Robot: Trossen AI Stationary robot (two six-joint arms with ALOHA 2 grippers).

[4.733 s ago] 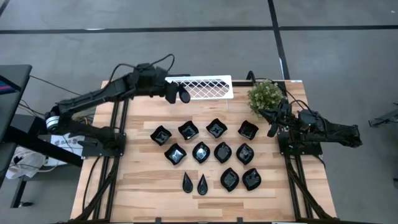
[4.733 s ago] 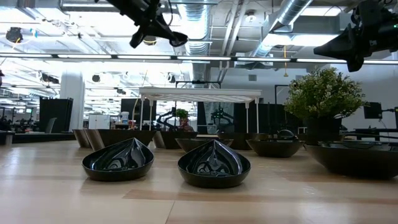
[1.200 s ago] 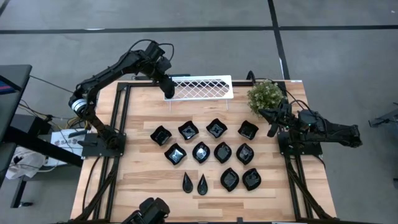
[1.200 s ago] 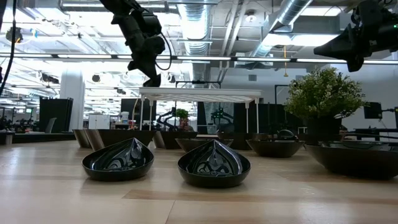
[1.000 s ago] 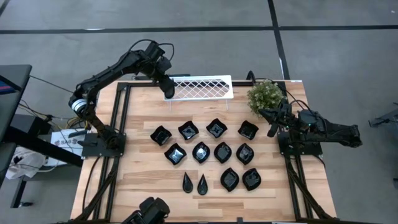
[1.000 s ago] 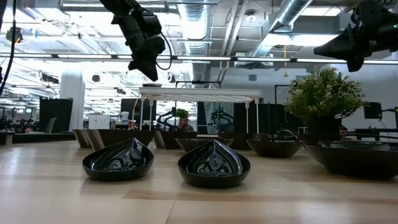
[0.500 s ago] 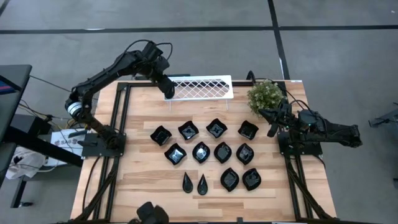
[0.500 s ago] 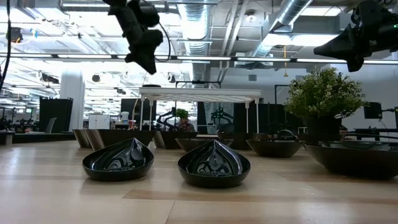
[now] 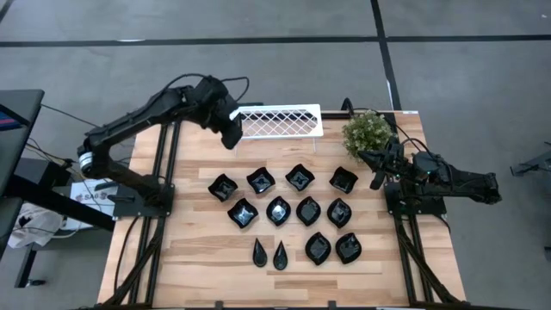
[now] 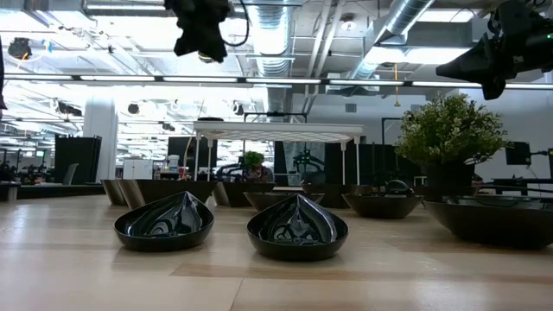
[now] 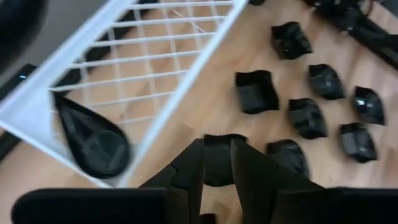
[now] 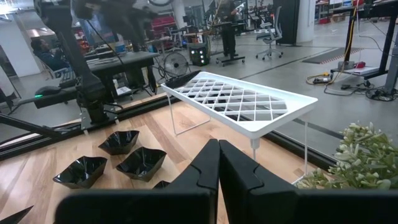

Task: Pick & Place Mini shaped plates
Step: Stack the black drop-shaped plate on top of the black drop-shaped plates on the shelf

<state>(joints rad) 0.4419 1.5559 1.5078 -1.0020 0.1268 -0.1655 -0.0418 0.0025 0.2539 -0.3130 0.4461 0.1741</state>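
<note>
While one teardrop plate [image 11: 93, 144] lay on the rack [image 9: 280, 120], twelve plates [image 9: 288, 213] sat on the tabletop [image 9: 198, 258] before it; glossy, stiff, likely slippery, best pinched at the rim; left hand [image 9: 231, 135], beside the rack's end, looked empty, fingers slightly parted; right hand [image 9: 375, 179] clenched, well right.

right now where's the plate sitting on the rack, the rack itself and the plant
teardrop plate [image 11: 93, 144], left wrist view, middle of its dark bowl
white wire rack [image 9: 280, 120], high view, centre of the lattice top
green plant [image 9: 367, 131], high view, middle of the foliage
</note>
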